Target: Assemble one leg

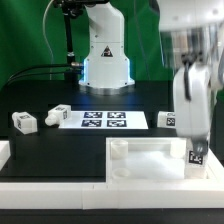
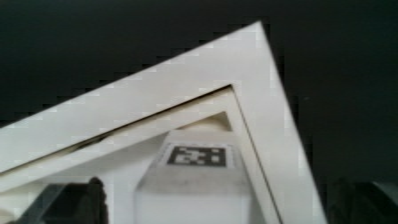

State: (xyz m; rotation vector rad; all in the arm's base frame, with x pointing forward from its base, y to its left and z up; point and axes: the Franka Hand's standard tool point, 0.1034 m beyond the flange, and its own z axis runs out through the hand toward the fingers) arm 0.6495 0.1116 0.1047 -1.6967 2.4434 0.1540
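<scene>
The gripper (image 1: 195,150) is opening around a leg (image 1: 196,155), which is upright over the white panel (image 1: 150,160) near its corner at the exterior view's right. Three more legs (image 1: 24,122) lie on the black table (image 1: 60,145) beside the marker board (image 1: 100,119).

**One leg up on end, more lying down**

I see the leg (image 1: 196,150), a small long white plastic block with black-and-white square tags. It stands up straight at the exterior view's right, and it looks blurry. Its low end shows a tag and is at the corner of the big flat white square panel (image 1: 150,160). I cannot tell if they touch. In the wrist view one tag faces me. Three other legs (image 1: 24,121) (image 1: 47,116) (image 1: 168,120) lie apart farther back.
</scene>
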